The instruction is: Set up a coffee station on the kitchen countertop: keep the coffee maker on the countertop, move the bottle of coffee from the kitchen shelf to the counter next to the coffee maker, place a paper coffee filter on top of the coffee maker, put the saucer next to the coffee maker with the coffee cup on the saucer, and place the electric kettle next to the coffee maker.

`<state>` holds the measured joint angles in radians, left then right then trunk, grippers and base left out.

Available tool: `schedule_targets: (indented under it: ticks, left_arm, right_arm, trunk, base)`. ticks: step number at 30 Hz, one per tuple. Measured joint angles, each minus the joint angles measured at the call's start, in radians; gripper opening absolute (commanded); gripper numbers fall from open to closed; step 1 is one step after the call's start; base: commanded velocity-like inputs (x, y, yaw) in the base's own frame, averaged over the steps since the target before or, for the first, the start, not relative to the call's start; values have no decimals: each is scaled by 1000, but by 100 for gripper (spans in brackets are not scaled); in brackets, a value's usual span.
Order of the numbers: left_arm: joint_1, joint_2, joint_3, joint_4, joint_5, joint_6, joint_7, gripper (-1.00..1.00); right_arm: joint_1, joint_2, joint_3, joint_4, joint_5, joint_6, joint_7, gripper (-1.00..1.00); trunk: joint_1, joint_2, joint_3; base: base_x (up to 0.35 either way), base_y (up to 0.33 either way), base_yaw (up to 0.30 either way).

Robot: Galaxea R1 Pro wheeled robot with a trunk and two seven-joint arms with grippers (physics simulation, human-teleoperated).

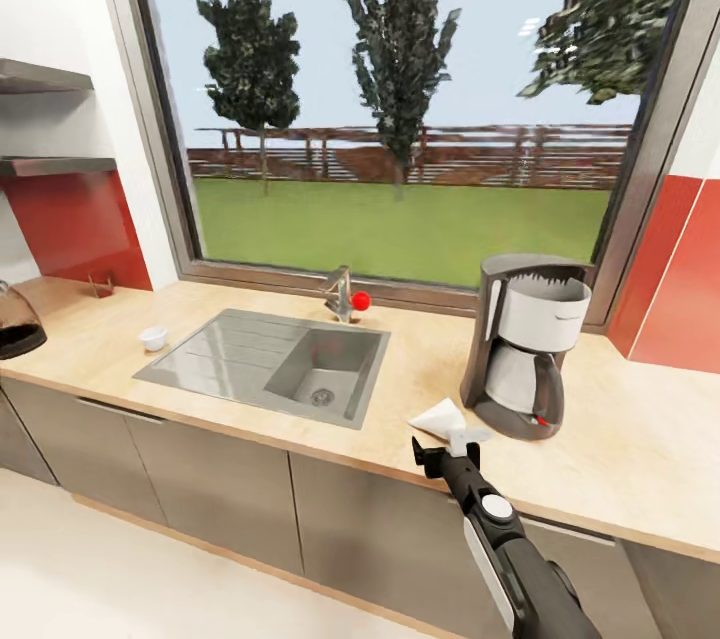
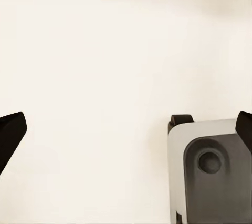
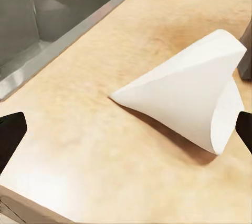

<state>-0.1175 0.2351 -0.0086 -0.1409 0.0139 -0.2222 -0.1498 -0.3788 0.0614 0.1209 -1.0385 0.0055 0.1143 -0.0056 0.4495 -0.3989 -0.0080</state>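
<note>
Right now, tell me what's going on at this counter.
The robot's right hand hovers open just short of the paper coffee filter, which lies on its side on the countertop beside the coffee maker. Nothing is gripped. The filter is not yet on the machine. A small white cup sits left of the sink.

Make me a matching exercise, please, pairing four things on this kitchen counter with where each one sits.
Things:
1. paper coffee filter
2. coffee maker
3. coffee cup
4. electric kettle

Places:
A. far left end of the countertop
B. just left of the sink
C. right of the sink, below the window
D. lying on its side in front of the right claw

Pairs: 1-D, 2-C, 3-B, 4-A
</note>
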Motion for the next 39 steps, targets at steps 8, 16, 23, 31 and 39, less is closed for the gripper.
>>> schedule_targets:
  ticks: [8, 16, 23, 31, 39]
  left_arm:
    - [-4, -7, -5, -4, -5, -51, -1, 100]
    - [-6, -9, -6, -8, -7, -74, -1, 100]
    - [-6, -9, -8, -16, -9, -74, -3, 100]
    - [-6, -8, -7, -16, -10, -74, 4, 100]
    - [-6, -8, -7, -17, -8, -74, 5, 100]
  right_arm:
    - [0, -3, -1, 0, 0, 1, 0, 100]
    - [1, -26, -2, 0, 0, 0, 0, 100]
    - [1, -36, -2, 0, 0, 0, 0, 100]
    - [2, -38, -2, 12, 1, 0, 0, 100]
    - [2, -37, -1, 38, 1, 0, 0, 100]
  trunk:
    - [0, 0, 0]
    - [0, 0, 0]
    - [0, 0, 0]
    - [0, 0, 0]
    - [0, 0, 0]
  base:
    - [10, -7, 16]
    - [6, 0, 1]
    - [160, -103, 0]
    - [80, -59, 0]
    - [5, -4, 0]
